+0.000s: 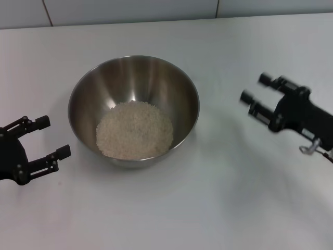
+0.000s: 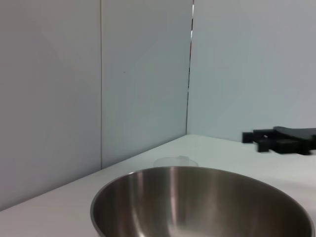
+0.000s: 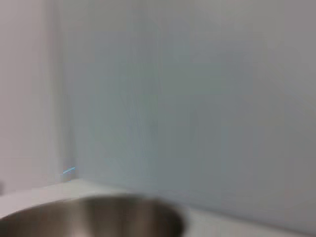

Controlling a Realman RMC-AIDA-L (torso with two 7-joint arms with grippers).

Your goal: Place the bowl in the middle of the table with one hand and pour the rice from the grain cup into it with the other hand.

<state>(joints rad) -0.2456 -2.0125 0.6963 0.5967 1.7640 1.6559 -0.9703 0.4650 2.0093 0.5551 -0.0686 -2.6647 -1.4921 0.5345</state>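
The steel bowl (image 1: pixel 136 78) stands in the middle of the white table (image 1: pixel 218 208) and holds a pale mound of rice (image 1: pixel 134 130). My left gripper (image 1: pixel 54 136) is open and empty just left of the bowl, apart from it. My right gripper (image 1: pixel 255 87) is open and empty well to the right of the bowl. The bowl's rim also shows in the left wrist view (image 2: pixel 197 197) and the right wrist view (image 3: pixel 98 217). A faint clear shape, likely the grain cup (image 2: pixel 175 161), sits on the table beyond the bowl in the left wrist view. It does not show in the head view.
Pale wall panels (image 1: pixel 130 10) rise along the table's far edge. The right gripper (image 2: pixel 254 140) shows across the bowl in the left wrist view. Bare tabletop lies in front of the bowl and to both sides.
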